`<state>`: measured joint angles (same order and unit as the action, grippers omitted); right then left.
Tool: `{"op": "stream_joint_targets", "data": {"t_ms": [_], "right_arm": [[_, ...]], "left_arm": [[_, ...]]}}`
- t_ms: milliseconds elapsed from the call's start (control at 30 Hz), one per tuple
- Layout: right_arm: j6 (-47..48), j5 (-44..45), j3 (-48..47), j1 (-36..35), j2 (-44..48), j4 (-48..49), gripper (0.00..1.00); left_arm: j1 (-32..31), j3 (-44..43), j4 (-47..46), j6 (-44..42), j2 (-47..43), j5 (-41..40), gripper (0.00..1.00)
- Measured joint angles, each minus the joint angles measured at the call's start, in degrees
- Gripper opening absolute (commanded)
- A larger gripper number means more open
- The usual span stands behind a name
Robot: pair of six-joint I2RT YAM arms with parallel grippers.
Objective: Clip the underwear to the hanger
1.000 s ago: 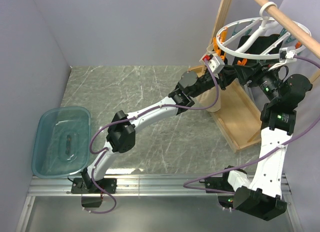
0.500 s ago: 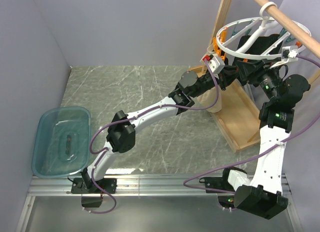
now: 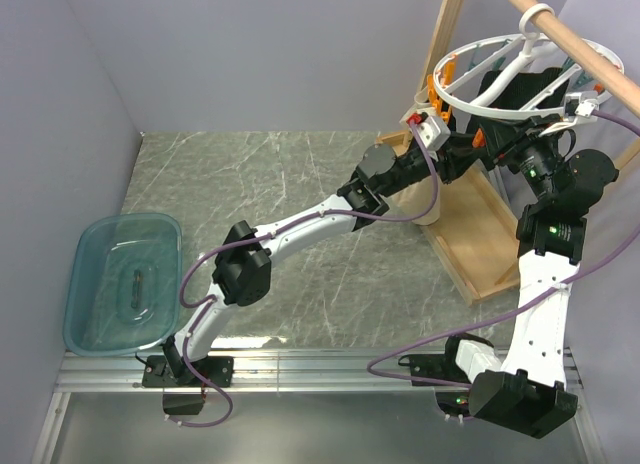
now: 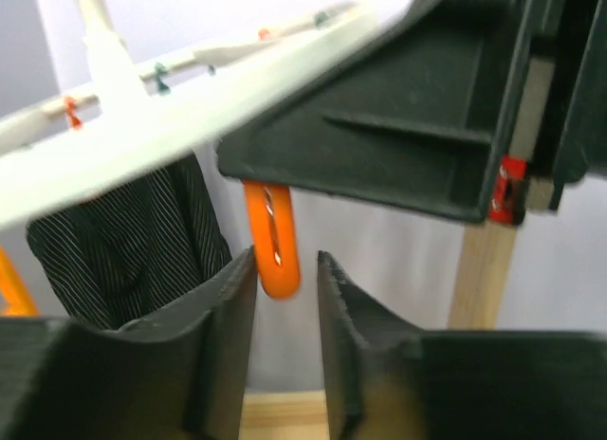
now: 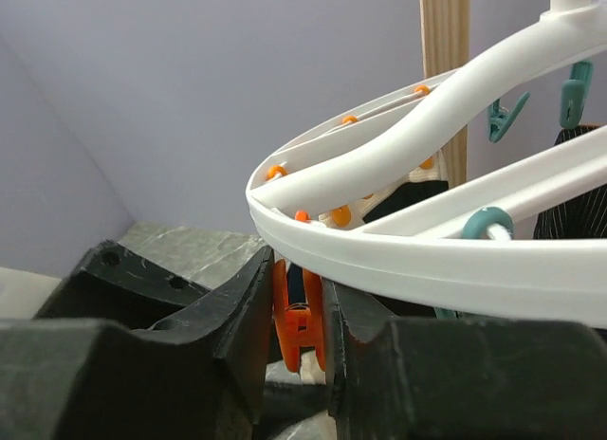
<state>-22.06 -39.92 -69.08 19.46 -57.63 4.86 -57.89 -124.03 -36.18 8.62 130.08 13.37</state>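
Right gripper [image 5: 298, 288] had barely moved beneath the hanger [image 5: 398, 260], near the left gripper [image 4: 286, 269].
I saw its fingers clamped on an orange clip [image 5: 296, 331]. The left fingers stood narrowly apart around an orange loop [image 4: 270, 236], and I could not tell whether they gripped it. The hanger hung from the wooden rod [image 3: 570, 34], and I could see a black garment hanging from it.

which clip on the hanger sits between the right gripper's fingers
The orange clip hanging under the near rim of the hanger, flanked by both fingers of the right gripper. The teal clips hang farther right, away from it.

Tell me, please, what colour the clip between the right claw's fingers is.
The clip is orange; the right wrist view shows it best.
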Motion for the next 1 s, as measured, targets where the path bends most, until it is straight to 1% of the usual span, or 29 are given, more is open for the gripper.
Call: {"op": "stream_joint_targets", "data": {"t_ms": [33,67,100,200,333,433,533,667,800,900,1000], "right_arm": [[0.3,0.1,0.0,0.0,0.0,0.0,0.14],[0.5,0.2,0.0,0.0,0.0,-0.1,0.08],[0.8,0.2,0.0,0.0,0.0,-0.1,0.06],[1.2,0.2,0.0,0.0,0.0,-0.2,0.0],[1.6,0.2,0.0,0.0,0.0,-0.2,0.0],[1.8,0.2,0.0,0.0,0.0,-0.2,0.0],[2.0,0.2,0.0,0.0,0.0,-0.2,0.0],[2.1,0.2,0.0,0.0,0.0,-0.1,0.0],[2.2,0.0,0.0,0.0,0.0,-0.1,0.0],[2.2,-0.2,0.0,0.0,-0.1,-0.1,0.0],[2.2,-0.4,-0.1,0.0,-0.1,-0.2,0.0]], "left_arm": [[0.0,0.5,0.0,0.0,-0.1,0.5,0.45],[-0.1,1.1,0.0,-0.2,-0.2,0.7,0.48],[-0.2,2.1,0.0,-0.2,-0.3,1.0,0.52],[-0.5,4.5,1.1,0.0,-0.8,1.9,0.58],[-0.3,8.7,3.5,0.0,-3.1,3.6,0.58],[1.1,12.9,7.6,0.1,-7.2,7.1,0.57],[3.9,18.4,12.3,-0.7,-13.2,11.0,0.57],[8.9,30.4,15.0,-2.3,-23.3,15.8,0.57],[15.0,44.6,13.8,-4.0,-31.4,21.0,0.58],[17.5,53.9,10.7,-4.6,-33.6,23.1,0.59],[18.6,60.1,9.2,-3.1,-32.9,24.3,0.61]]}}
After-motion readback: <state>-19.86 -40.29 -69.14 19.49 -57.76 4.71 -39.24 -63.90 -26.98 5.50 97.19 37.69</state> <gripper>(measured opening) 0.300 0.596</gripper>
